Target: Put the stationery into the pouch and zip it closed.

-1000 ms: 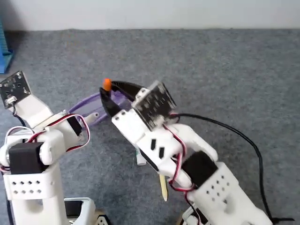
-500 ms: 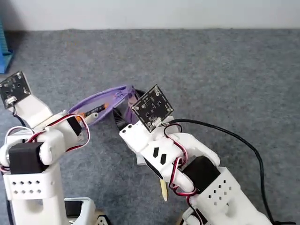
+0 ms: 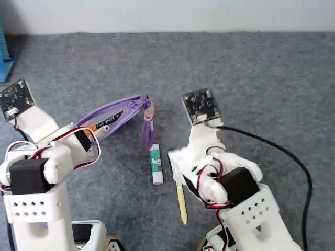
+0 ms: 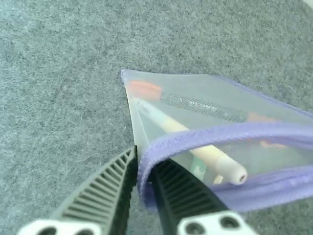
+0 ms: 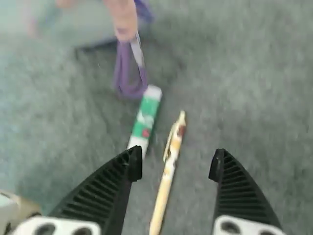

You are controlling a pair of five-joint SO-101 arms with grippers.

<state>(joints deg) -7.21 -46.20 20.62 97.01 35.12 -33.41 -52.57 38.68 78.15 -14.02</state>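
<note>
At the left of the grey mat [image 3: 261,78], the left gripper [image 4: 142,159] pinches the rim of the open purple pouch [image 3: 112,117]. Its wrist view shows a cream pen [image 4: 195,142] inside, where the high view gives just its end. Glue stick [image 3: 156,164] and loose pen [image 3: 181,201] lie outside, under the right gripper [image 5: 176,164], jaws spread, empty. Zipping not yet done.

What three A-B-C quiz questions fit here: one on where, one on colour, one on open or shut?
1. Where is the glue stick? A in a box; B on the mat beside the pen; C on an arm.
2. What colour is the edge of the pouch? A purple; B yellow; C red.
3. The right gripper is: A open; B shut on a cup; C shut on a book.
Answers: B, it lies by the pen; A, the trim is purple; A, its jaws stand wide apart.
</note>
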